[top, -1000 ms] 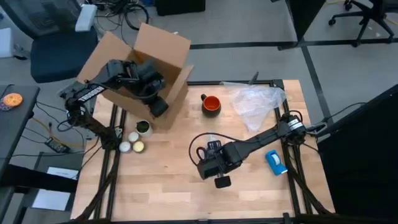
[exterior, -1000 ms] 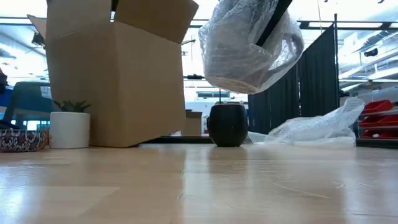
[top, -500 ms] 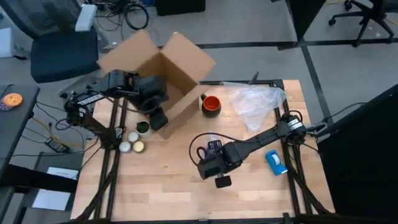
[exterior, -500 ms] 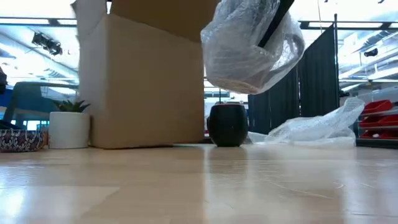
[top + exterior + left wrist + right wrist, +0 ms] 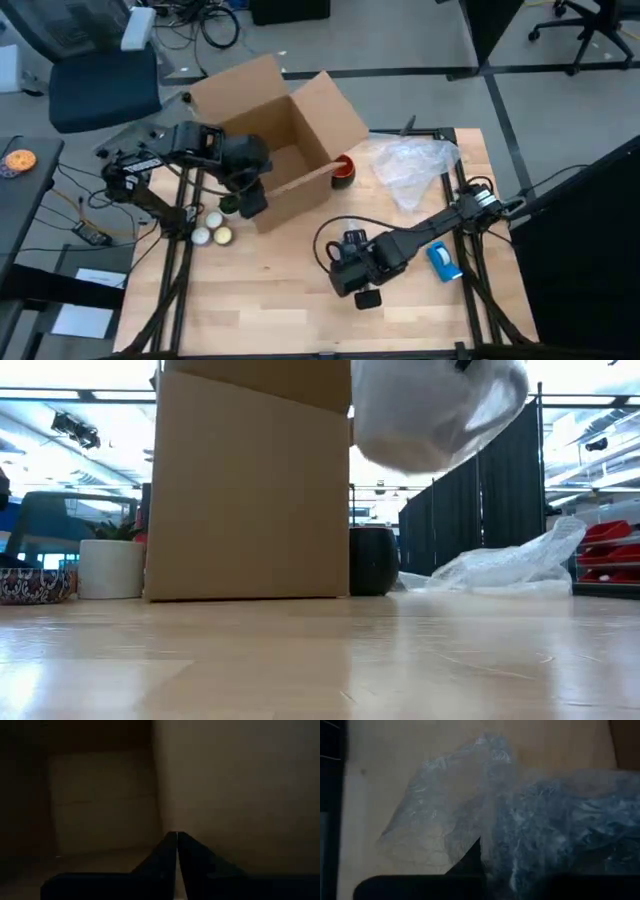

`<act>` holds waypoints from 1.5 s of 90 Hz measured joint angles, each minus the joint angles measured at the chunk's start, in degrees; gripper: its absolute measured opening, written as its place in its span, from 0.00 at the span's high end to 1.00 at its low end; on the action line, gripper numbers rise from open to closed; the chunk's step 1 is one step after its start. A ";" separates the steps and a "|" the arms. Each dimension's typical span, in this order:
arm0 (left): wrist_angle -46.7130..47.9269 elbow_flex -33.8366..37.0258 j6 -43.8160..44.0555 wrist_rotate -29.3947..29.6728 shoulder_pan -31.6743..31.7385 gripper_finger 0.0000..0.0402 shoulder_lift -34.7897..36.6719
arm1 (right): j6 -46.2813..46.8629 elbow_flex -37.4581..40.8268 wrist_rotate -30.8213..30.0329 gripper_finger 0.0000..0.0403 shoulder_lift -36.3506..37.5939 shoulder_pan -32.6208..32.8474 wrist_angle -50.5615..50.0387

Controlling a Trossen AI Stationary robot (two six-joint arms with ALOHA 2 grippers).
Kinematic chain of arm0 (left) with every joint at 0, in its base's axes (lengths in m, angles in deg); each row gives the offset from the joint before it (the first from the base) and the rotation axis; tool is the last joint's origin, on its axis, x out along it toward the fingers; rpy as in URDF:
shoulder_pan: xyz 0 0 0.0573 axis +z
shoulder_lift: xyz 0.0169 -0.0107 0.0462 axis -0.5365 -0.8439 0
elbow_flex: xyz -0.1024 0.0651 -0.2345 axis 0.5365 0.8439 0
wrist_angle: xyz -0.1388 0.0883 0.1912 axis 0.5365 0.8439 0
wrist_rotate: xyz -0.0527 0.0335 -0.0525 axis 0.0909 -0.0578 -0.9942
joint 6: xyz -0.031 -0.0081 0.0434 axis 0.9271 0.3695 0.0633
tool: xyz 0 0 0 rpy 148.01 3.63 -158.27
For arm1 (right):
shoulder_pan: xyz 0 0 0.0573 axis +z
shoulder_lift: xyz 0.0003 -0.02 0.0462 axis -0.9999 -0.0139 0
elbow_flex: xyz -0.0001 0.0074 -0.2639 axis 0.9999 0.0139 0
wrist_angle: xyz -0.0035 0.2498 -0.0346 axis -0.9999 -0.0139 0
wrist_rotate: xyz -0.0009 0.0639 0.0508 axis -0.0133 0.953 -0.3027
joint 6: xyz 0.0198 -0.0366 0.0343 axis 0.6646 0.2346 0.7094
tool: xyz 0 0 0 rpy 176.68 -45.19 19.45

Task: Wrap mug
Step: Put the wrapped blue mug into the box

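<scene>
Mug [image 5: 343, 170] sat at twelve o'clock from the right hand [image 5: 366, 298], which was clamped on bubble wrap [image 5: 530, 820]; left hand [image 5: 176, 851], pinched together, gripped the cardboard box [image 5: 285, 140] wall.

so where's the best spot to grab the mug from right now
Probably the mug's rim on the side facing the bubble wrap, coming from above. It stands upright with its mouth open, and the cardboard box presses against its other side, overhanging part of it.
</scene>
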 joint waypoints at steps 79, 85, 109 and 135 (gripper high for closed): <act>-5.99 7.87 -0.17 1.26 -10.45 1.00 -0.74 | -30.89 0.00 -10.78 1.00 19.17 5.00 30.55; -6.22 8.24 -0.11 1.23 -11.54 1.00 -0.70 | -35.63 0.00 -11.10 1.00 19.50 3.15 35.87; -6.92 8.26 -0.03 1.10 -14.33 1.00 -0.74 | -44.02 0.00 -8.39 1.00 18.41 -8.48 48.87; -6.53 7.71 -0.05 0.69 -15.53 1.00 -0.74 | -38.66 0.91 6.01 1.00 14.91 -23.04 49.16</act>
